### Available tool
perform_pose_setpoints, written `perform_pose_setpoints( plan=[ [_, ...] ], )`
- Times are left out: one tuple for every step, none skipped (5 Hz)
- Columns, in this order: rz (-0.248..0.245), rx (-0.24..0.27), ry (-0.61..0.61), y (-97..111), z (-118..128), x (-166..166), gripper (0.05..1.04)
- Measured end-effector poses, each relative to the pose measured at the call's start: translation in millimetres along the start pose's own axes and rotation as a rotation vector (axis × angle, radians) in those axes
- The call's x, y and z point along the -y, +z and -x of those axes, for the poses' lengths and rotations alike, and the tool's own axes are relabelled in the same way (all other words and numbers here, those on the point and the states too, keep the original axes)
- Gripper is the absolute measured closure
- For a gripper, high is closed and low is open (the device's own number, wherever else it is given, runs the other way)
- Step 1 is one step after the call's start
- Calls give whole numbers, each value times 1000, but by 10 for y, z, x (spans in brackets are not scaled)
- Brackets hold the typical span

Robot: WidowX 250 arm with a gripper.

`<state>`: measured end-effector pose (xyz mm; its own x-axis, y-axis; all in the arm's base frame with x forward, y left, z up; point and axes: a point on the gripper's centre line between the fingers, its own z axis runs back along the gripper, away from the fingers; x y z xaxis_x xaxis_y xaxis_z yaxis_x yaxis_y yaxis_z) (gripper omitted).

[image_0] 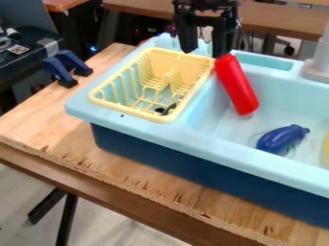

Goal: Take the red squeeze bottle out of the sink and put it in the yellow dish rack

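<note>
At the top, the black gripper (206, 47) hangs over the back of the sink with its fingers apart and nothing between them. One fingertip is right by the upper end of a red cylinder (237, 85); whether they touch I cannot tell. The cylinder slants down into the basin of the light blue sink (218, 154). Farther right in the basin lies a purple eggplant (281, 139). A yellow dish rack (132, 111) sits on the sink's left side, with a small dark item (169, 108) at its front right corner.
The sink stands on a wooden table (38, 127). Blue and black clamps (59, 69) are at the table's left edge. A grey faucet base (317, 70) rises at the sink's right rear, and part of a yellow object (327, 148) shows at the right edge.
</note>
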<state>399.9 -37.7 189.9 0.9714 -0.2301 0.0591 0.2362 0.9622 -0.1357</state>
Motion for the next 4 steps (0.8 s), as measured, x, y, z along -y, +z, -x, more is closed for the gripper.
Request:
perform_pose_setpoints(
  plan=[
    [25,28,18,19,-66,-6,82],
    [49,43,22,-14,-162,-3,82],
    [46,32,12,-29,-213,16,82],
    [49,12,20,-85,-216,-27,82]
  ],
)
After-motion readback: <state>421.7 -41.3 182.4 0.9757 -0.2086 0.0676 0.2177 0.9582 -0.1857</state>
